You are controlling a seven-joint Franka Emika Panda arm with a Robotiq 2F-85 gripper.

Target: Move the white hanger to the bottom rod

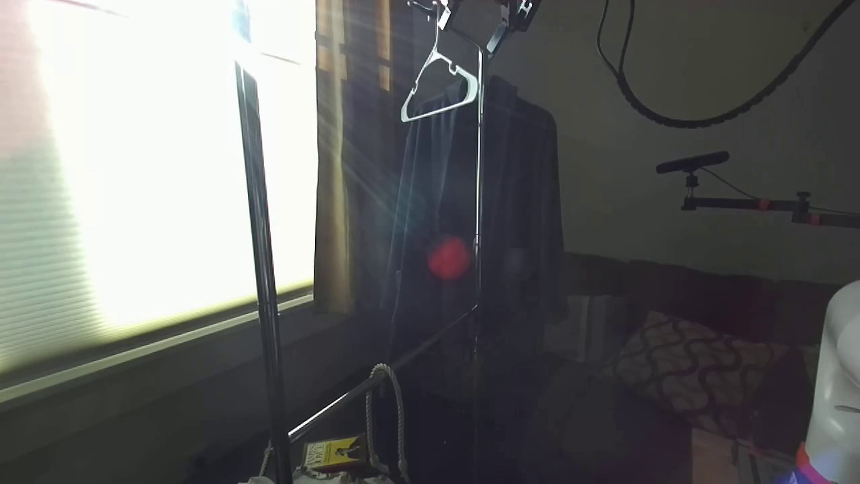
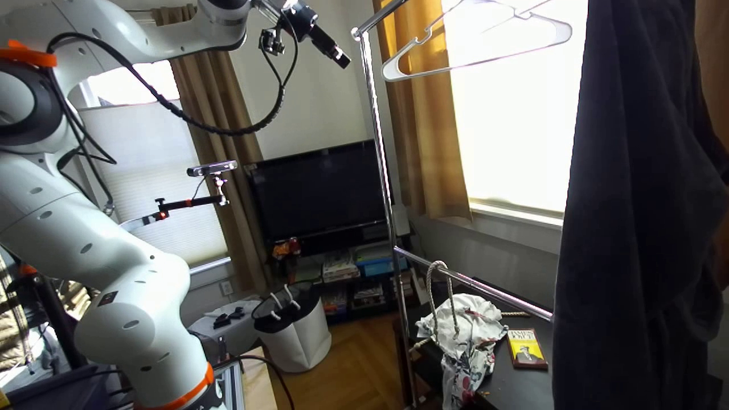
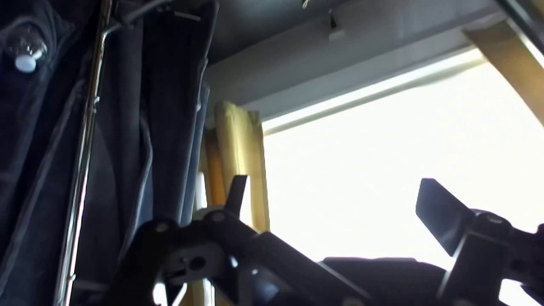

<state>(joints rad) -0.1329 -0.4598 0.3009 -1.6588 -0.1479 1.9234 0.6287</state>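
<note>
The white hanger (image 1: 472,89) hangs near the top of the rack with nothing on it. It also shows at the top right in an exterior view (image 2: 390,72); its hook top is cut off there. The bottom rod (image 1: 336,407) runs low between the uprights, and it also shows in an exterior view (image 2: 484,287). My gripper (image 1: 470,30) is high beside the hanger's hook, its body cut off by the frame. In an exterior view the gripper (image 2: 340,58) is left of the upright, apart from the hanger. In the wrist view the gripper (image 3: 331,180) is open and empty; I cannot make out the hanger there.
A rack upright (image 2: 376,114) stands between gripper and hanger in an exterior view. Dark garments (image 2: 621,228) hang on the rack. A rope-handled bag (image 2: 464,319) loops over the bottom rod, beside a yellow book (image 2: 527,347). A bright window (image 1: 188,168) is behind.
</note>
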